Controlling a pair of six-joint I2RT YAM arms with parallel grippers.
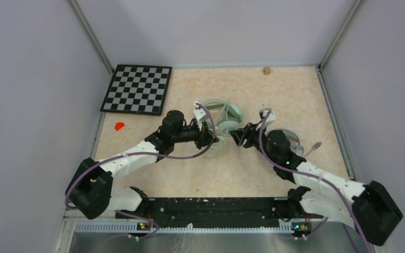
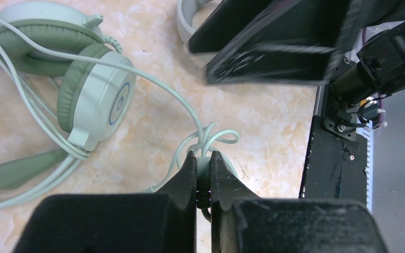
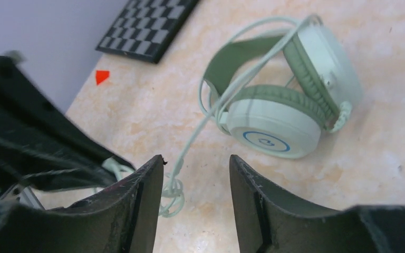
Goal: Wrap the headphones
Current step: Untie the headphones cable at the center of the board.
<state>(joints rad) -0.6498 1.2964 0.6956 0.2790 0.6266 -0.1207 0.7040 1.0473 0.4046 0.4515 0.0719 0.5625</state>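
Bearing mint headphones [image 1: 224, 118], marbled table [image 1: 216, 174] sits between walls [image 1: 31, 79].

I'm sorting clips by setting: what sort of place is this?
Likely a robotics lab test cell: grey walls box in the table, a checkerboard lies at its far left, and two robot arms are bolted at the near edge.

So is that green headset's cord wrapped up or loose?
Partly wrapped: loops lie over the green headset, but the cord trails off to the left gripper.
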